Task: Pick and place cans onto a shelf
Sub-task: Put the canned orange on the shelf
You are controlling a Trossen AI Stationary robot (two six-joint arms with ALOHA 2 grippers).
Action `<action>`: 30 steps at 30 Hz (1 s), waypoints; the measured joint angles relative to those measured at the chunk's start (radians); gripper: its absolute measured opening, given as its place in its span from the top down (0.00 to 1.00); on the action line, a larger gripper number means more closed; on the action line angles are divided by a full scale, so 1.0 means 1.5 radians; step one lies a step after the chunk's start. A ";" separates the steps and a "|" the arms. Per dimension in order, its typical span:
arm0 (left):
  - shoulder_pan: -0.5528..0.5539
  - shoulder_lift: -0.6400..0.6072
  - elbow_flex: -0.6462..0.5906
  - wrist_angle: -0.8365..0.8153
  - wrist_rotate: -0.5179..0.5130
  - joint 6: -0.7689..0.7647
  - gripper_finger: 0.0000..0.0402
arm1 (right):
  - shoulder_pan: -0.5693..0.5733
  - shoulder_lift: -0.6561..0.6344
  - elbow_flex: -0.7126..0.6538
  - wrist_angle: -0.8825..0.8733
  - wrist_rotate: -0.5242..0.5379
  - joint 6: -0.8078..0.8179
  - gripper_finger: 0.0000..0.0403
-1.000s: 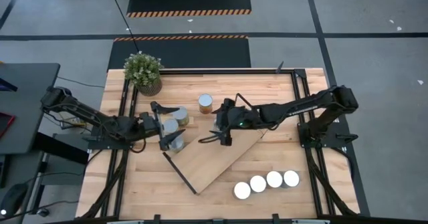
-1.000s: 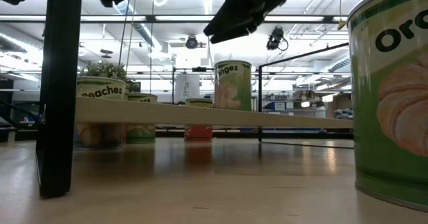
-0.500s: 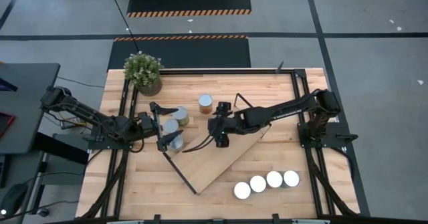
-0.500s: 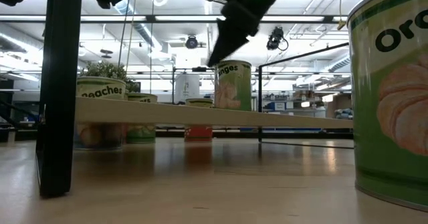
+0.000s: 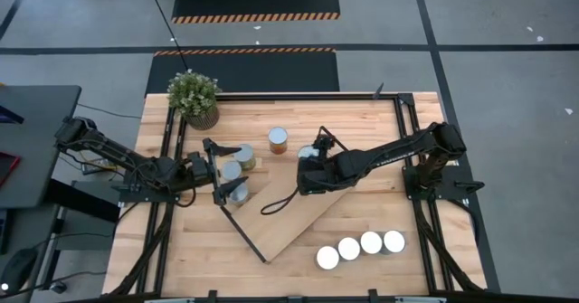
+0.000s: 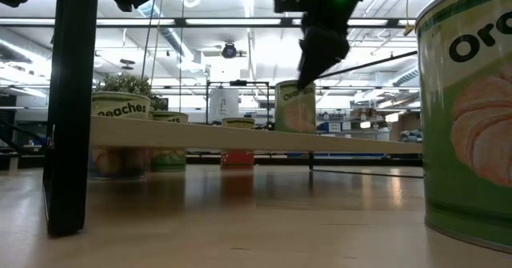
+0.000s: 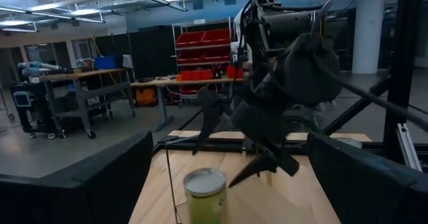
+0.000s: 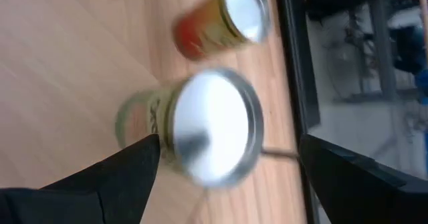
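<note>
Four cans (image 5: 360, 247) waited in a row on the surface, off the shelf (image 5: 289, 222) and beside its long edge, so most of the job looked undone. One can (image 8: 210, 127) stood upright on the shelf board near its far long edge, and the low view showed nothing of it below the board, which is why I judged it already set down on the shelf, not on the surface.

Over that can hung the right gripper (image 8: 229, 144). Its jaws stood partly open with one finger on each side of the silvery top. One finger (image 8: 100, 177) lay close against the can's side and a gap showed at the other, so the jaws straddled the can without clamping it. That stance suited either a release just after placing or a small nudge to square the can on the board.

An orange-labelled can (image 5: 278, 140) stood on the surface just beyond the shelf's far edge, near the right gripper.

By the shelf's end, the left gripper (image 5: 220, 171) waited with its jaws spread fully and nothing held, pointed at a small cluster of cans (image 5: 237, 190). These seemed to stand just off the board.
</note>
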 joint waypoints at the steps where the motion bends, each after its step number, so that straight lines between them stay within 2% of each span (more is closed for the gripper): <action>1: 0.000 0.000 0.000 -0.001 0.000 0.000 0.00 | 0.001 -0.002 0.000 -0.005 0.000 0.009 0.09; 7: 0.000 0.000 0.000 -0.003 0.000 -0.001 0.00 | 0.010 -0.010 0.023 0.006 -0.024 0.010 0.09; 12: 0.000 0.000 0.000 -0.003 0.000 -0.014 0.00 | -0.002 -0.011 0.031 0.122 -0.021 -0.103 0.09; 16: 0.000 0.000 0.000 -0.010 0.001 -0.027 0.00 | -0.027 -0.002 0.031 0.198 -0.049 -0.161 0.09; 30: 0.000 0.001 0.000 -0.026 0.000 -0.041 0.00 | -0.091 0.024 0.030 0.161 -0.052 -0.163 0.09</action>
